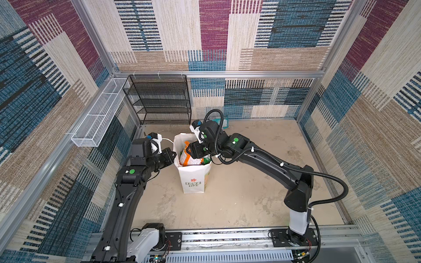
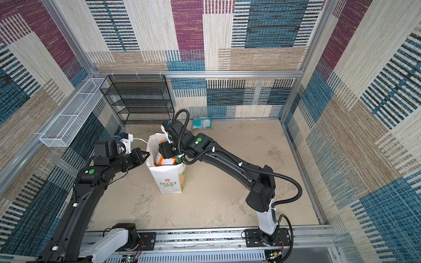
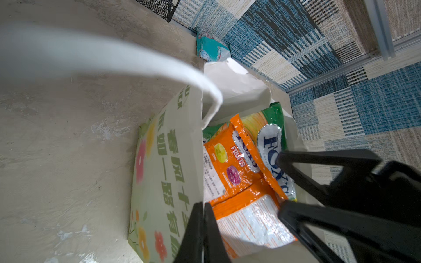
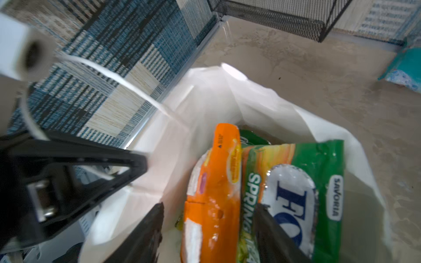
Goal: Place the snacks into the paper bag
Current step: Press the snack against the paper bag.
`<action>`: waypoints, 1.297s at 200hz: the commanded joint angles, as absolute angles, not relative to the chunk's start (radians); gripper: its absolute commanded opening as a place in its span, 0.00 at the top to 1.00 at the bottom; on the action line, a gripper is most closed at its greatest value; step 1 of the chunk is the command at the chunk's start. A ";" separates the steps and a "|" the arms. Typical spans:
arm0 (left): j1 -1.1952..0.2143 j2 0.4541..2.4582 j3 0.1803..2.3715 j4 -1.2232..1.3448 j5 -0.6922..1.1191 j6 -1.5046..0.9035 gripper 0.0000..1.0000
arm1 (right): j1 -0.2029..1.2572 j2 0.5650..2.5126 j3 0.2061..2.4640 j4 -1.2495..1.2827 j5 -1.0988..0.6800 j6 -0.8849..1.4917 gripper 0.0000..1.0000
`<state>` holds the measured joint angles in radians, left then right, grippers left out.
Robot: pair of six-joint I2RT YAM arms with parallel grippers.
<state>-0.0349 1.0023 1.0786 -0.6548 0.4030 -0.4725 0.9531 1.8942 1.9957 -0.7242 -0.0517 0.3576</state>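
The white paper bag (image 1: 193, 180) (image 2: 169, 180) stands upright in the middle of the floor. My left gripper (image 1: 174, 155) (image 3: 203, 205) is shut on the rim of its left wall. My right gripper (image 1: 191, 153) (image 4: 209, 207) reaches into the bag's mouth, jaws open. An orange snack packet (image 4: 214, 182) (image 3: 230, 164) stands on edge between them, and a gap shows beside it. A green "FOX'S" packet (image 4: 319, 164) (image 3: 273, 118) leans beside it inside the bag. A teal snack packet (image 2: 201, 123) (image 3: 213, 49) lies on the floor by the back wall.
A black wire shelf rack (image 1: 159, 100) stands at the back left corner. A white wire basket (image 1: 100, 116) hangs on the left wall. The bag's white handle (image 3: 159, 66) arches past the left wrist camera. The arms' rail (image 1: 227, 236) runs along the front edge.
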 commanded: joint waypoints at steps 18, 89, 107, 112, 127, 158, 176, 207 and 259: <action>-0.034 0.993 1.078 -0.593 0.418 -0.480 1.00 | 0.945 1.880 2.050 -0.781 0.080 0.337 0.29; -0.034 0.994 1.078 -0.592 0.425 -0.481 1.00 | 0.928 1.975 2.130 -0.874 0.161 0.388 0.21; -0.034 0.994 1.080 -0.592 0.426 -0.482 1.00 | 0.926 1.985 2.128 -0.881 0.181 0.398 0.21; -0.034 0.994 1.079 -0.592 0.426 -0.482 1.00 | 0.925 1.987 2.127 -0.883 0.186 0.402 0.20; -0.034 0.992 1.080 -0.593 0.426 -0.482 1.00 | 0.921 1.990 2.111 -0.876 0.174 0.408 0.20; -0.034 0.990 1.078 -0.590 0.426 -0.482 1.00 | 0.904 1.993 2.081 -0.847 0.095 0.421 0.18; -0.034 0.992 1.078 -0.590 0.428 -0.481 1.00 | 0.893 1.996 2.077 -0.833 0.023 0.435 0.14; -0.034 0.994 1.078 -0.591 0.430 -0.483 1.00 | 0.901 1.957 2.057 -0.764 -0.143 0.414 0.18; -0.034 0.996 1.078 -0.588 0.433 -0.482 1.00 | 0.916 1.923 2.028 -0.719 -0.243 0.393 0.50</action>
<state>-0.0349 0.9981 1.0771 -0.6556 0.4183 -0.4759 0.9134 1.9255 2.0323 -0.7593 -0.1715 0.3988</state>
